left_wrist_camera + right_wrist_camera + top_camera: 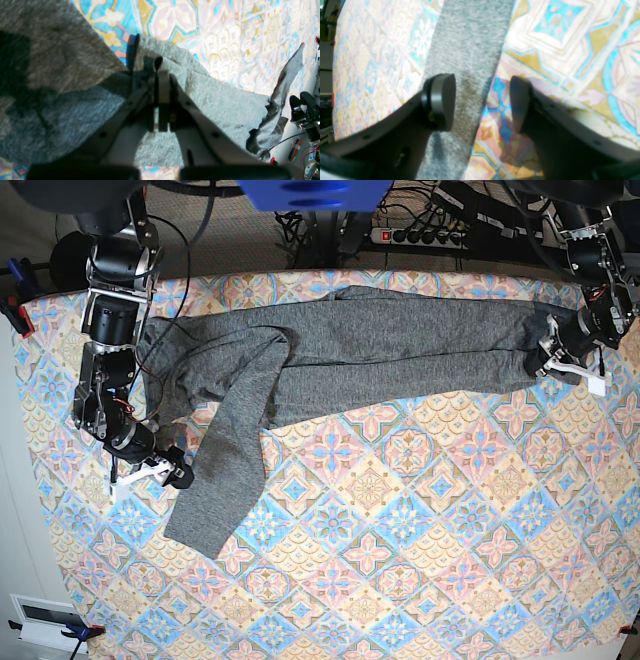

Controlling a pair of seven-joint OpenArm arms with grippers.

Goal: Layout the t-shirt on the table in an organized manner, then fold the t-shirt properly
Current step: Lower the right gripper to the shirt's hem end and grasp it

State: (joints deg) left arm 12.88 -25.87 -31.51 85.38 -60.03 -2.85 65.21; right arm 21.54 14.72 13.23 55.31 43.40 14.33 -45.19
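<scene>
Black-jointed arms (112,330), pale grippers (163,82)

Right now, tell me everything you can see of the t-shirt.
The t-shirt is a plain heathered dark-grey knit with long sleeves and no print. It lies stretched sideways across the far part of the table, mostly flat with some folds. One sleeve trails diagonally toward the near side, its cuff lying flat on the cloth. The left end effector is shut on one edge of the fabric. The right end effector stands open over that sleeve, not gripping it.

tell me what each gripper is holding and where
The left gripper pinches the t-shirt at a folded edge; the right gripper is open, holding nothing.
</scene>
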